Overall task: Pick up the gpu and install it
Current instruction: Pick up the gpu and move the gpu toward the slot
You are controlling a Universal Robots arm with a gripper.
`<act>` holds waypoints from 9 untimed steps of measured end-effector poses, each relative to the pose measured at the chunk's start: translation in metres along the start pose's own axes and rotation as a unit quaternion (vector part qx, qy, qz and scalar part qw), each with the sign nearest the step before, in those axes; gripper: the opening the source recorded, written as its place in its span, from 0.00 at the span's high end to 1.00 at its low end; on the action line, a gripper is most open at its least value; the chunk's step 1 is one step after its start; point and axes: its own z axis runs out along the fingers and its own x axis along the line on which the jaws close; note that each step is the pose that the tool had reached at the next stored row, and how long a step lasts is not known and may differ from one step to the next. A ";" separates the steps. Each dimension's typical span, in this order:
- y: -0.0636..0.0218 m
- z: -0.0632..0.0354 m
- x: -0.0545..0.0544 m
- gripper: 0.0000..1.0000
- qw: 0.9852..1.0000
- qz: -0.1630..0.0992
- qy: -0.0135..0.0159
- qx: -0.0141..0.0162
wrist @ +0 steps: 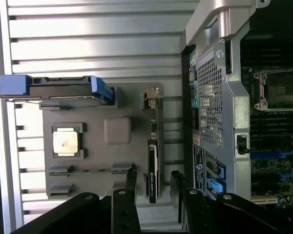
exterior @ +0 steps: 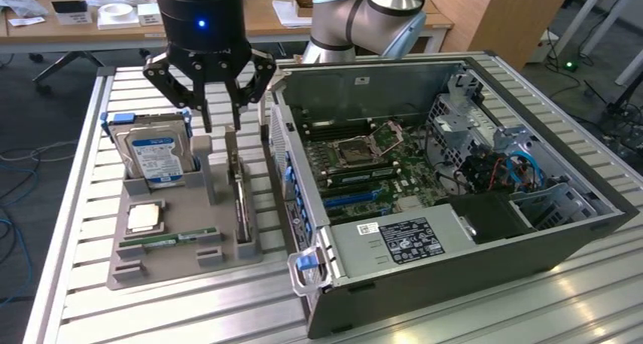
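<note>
The gpu (exterior: 242,202) stands on edge in a slot of the grey holder (exterior: 181,263), a thin dark card with a metal bracket at its far end. My gripper (exterior: 223,124) hangs well above its middle, open. In the wrist view the gpu (wrist: 153,168) shows edge-on, and my gripper (wrist: 153,173) has one black finger on each side of it, with a gap on both sides. Nothing is held.
The open computer case (exterior: 562,242) lies at the exterior view's right, close beside the holder, with its motherboard (exterior: 367,163) exposed. The holder also carries a hard drive (exterior: 156,159), a processor (exterior: 146,217) and a memory stick (exterior: 166,240). Everything rests on a slatted metal table (exterior: 80,208).
</note>
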 end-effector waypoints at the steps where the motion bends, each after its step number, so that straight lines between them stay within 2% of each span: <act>1: -0.0001 0.0019 0.000 0.58 1.000 0.000 0.000 0.000; 9: -0.0007 0.0162 0.000 0.58 1.000 0.000 0.000 0.000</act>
